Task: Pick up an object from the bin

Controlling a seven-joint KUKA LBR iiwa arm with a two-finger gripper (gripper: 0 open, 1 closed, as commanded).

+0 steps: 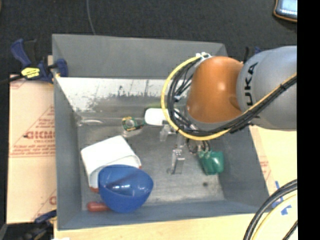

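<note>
Orange wrist cover [215, 89] overhangs the hand [176, 159]; its width I cannot tell. Green plastic piece [210, 162] beside it seems light and stiff; pinch its sides.

Bowl [125, 186] sits front left in the bin [67, 159], touching the box [107, 154] just behind it. Thin stick [97, 207] lies in the front-left corner, partly under the bowl. Small round item [131, 124] near back wall, oblong piece [154, 116] just right of it. Lumpy item [212, 163] right of centre, below the arm's wrist [215, 96].
</note>
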